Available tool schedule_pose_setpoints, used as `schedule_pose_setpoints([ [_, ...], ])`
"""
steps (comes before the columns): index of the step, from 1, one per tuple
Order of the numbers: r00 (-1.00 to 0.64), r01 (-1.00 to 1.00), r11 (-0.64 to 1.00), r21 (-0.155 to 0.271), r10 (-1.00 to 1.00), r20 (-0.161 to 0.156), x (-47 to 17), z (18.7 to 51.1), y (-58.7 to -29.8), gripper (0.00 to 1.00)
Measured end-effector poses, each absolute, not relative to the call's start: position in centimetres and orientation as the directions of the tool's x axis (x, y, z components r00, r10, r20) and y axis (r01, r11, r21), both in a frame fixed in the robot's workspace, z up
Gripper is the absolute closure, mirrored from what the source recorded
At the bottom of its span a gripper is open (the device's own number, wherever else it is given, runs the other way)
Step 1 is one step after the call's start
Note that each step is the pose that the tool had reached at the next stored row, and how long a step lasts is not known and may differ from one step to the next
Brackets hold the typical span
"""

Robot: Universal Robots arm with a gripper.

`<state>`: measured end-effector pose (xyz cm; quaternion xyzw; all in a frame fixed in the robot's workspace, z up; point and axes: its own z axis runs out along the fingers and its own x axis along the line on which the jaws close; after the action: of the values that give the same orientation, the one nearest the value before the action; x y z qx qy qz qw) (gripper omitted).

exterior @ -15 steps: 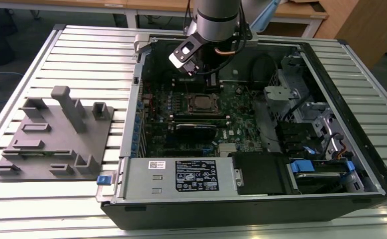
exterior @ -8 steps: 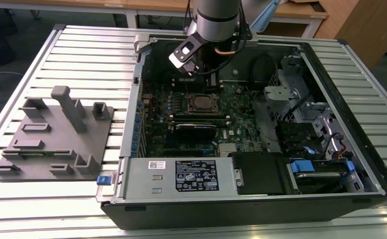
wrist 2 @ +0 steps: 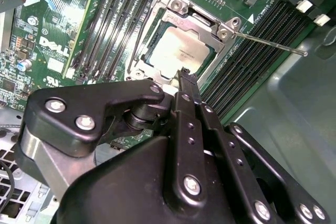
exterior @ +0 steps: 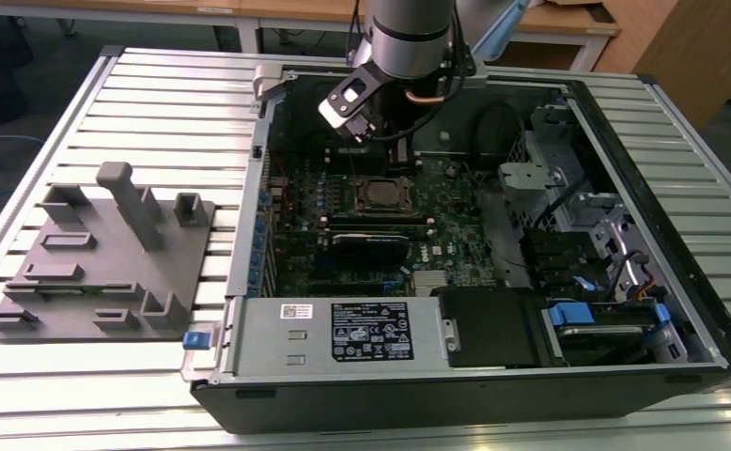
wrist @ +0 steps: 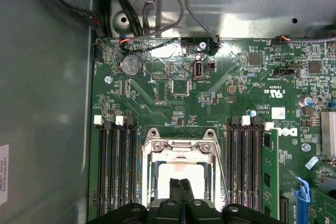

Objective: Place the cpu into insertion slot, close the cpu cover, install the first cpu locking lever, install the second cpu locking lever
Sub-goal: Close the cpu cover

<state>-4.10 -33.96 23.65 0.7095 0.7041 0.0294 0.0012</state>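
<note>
Your gripper is pinched shut, empty, probably to nudge 1 locking lever. The cpu sits under the cpu cover.

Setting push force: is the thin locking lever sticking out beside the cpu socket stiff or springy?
Probably springy: the locking lever is a long thin metal rod, held at one end near the cpu cover. Its smooth, narrow surface suggests the shut pincer could slip off it.
</note>
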Motion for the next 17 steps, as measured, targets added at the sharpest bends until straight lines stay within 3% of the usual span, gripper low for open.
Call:
schedule_pose_setpoints([
  [17, -0.117, 0.992, 0.115, 0.042, 0.992, 0.04, -4.1, 23.64, -33.96, 0.89],
])
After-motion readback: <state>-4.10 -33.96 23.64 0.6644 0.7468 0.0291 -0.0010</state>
